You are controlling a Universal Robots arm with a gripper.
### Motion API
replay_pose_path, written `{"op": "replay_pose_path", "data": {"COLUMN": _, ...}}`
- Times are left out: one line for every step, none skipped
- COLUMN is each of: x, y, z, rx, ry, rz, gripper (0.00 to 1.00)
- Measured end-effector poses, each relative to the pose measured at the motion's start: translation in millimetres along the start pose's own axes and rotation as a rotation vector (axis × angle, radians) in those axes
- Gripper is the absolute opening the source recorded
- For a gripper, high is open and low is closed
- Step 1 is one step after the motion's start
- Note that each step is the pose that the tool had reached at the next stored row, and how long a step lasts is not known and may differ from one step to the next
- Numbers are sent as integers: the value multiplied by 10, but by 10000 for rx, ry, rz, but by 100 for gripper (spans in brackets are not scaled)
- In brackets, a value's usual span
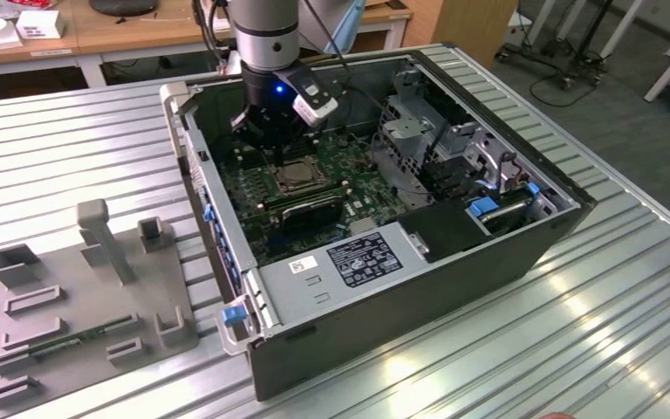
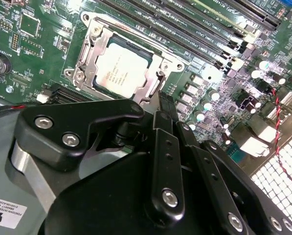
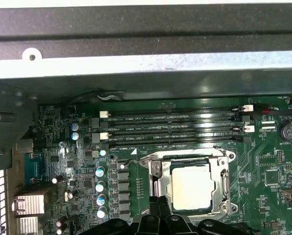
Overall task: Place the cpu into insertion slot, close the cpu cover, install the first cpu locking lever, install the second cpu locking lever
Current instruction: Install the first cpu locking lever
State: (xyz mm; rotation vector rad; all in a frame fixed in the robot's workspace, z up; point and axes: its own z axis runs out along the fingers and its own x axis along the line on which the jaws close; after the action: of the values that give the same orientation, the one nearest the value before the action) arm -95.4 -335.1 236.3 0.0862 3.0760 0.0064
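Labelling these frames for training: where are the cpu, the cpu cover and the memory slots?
cpu (image 2: 120, 69), second wrist view, middle of its metal face.
cpu cover (image 3: 158, 182), first wrist view, side bar of its frame.
memory slots (image 3: 175, 128), first wrist view, middle of the row.

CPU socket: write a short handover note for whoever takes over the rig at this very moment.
End effector: low inside the open computer case, its tip at the edge of the socket.
Chip: seated in the socket, metal face up.
Cover: lies flat around the chip.
Done, by the look of it: chip placed, cover closed.
Left: the two levers; I cannot tell whether either is latched.
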Motion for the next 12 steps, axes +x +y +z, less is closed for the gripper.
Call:
{"op": "replay_pose_path", "data": {"x": 0, "y": 0, "z": -5, "rx": 2, "ry": 1, "rz": 0, "gripper": 10}}
{"op": "replay_pose_path", "data": {"x": 0, "y": 0, "z": -13, "rx": 2, "ry": 1, "rz": 0, "gripper": 10}}
{"op": "replay_pose_path", "data": {"x": -2, "y": 0, "z": -24, "rx": 1, "ry": 1, "rz": 0, "gripper": 10}}
{"op": "replay_pose_path", "data": {"x": -2, "y": 0, "z": -39, "rx": 2, "ry": 1, "rz": 0, "gripper": 10}}
{"op": "replay_pose_path", "data": {"x": -3, "y": 0, "z": -55, "rx": 0, "ry": 0, "rz": 0, "gripper": 10}}
{"op": "replay_pose_path", "data": {"x": -6, "y": 1, "z": -88, "rx": 0, "ry": 0, "rz": 1, "gripper": 10}}
{"op": "replay_pose_path", "data": {"x": -7, "y": 1, "z": -104, "rx": 1, "ry": 0, "rz": 0, "gripper": 10}}
{"op": "replay_pose_path", "data": {"x": -8, "y": 1, "z": -120, "rx": 0, "ry": 0, "rz": 0, "gripper": 10}}
{"op": "replay_pose_path", "data": {"x": -9, "y": 1, "z": -137, "rx": 0, "ry": 0, "rz": 0, "gripper": 10}}
{"op": "replay_pose_path", "data": {"x": -10, "y": 1, "z": -152, "rx": 0, "ry": 0, "rz": 0, "gripper": 10}}
{"op": "replay_pose_path", "data": {"x": -11, "y": 1, "z": -165, "rx": 0, "ry": 0, "rz": 0, "gripper": 10}}
{"op": "replay_pose_path", "data": {"x": -11, "y": 1, "z": -175, "rx": 1, "ry": 0, "rz": 0, "gripper": 10}}
